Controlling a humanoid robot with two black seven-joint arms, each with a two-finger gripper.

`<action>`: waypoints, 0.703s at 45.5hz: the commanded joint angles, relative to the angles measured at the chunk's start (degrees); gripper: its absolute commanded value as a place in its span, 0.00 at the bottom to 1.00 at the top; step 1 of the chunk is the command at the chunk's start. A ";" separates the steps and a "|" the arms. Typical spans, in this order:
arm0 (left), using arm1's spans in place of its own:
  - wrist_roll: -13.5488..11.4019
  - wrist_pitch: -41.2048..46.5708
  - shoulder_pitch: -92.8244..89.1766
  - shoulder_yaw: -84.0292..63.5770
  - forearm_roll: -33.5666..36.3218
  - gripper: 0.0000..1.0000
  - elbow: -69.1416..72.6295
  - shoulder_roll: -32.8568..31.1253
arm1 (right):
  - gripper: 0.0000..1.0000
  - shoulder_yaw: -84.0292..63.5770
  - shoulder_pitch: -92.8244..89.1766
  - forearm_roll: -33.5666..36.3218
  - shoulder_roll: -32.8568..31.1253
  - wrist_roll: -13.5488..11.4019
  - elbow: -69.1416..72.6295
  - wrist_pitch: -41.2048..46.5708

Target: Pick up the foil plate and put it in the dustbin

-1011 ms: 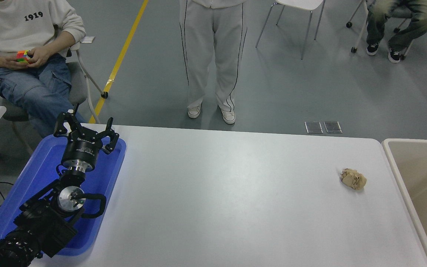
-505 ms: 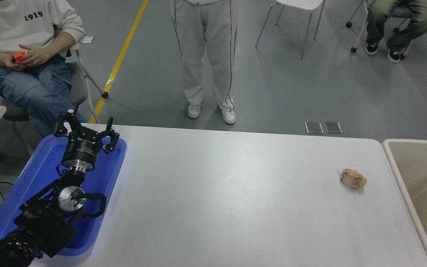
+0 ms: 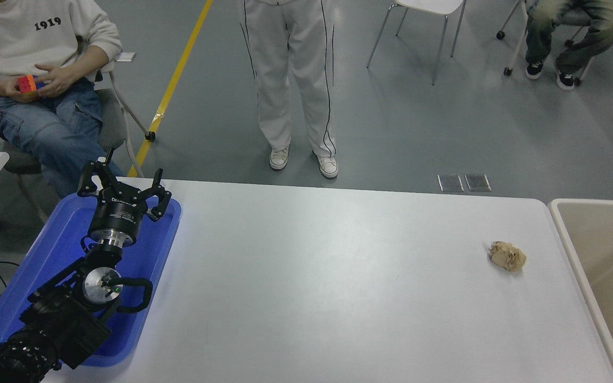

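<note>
1 paper ball, 1 blue tray, 1 dustbin, 1 table. 1 gripper, fingers spread over tray's far end. 3 people, 1 w/ cube.

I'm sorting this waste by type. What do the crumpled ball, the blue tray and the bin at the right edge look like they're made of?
Crumpled ball: tan paper by its look, matte, sharply creased. Blue tray: likely plastic, smooth and glossy, with a moulded raised rim. Dustbin: probably plastic, beige, with a thick rounded rim and dull sheen.
</note>
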 commanded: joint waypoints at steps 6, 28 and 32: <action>0.00 0.00 -0.07 0.00 0.00 1.00 0.00 0.02 | 1.00 -14.21 19.67 -0.41 -1.13 -0.08 10.03 17.30; 0.00 0.00 0.01 0.00 0.00 1.00 0.00 0.02 | 1.00 -34.61 45.34 -0.33 10.65 0.01 17.67 40.86; 0.00 0.00 0.01 0.00 0.00 1.00 0.00 0.02 | 1.00 -34.70 47.36 -0.33 11.52 -0.08 19.61 43.49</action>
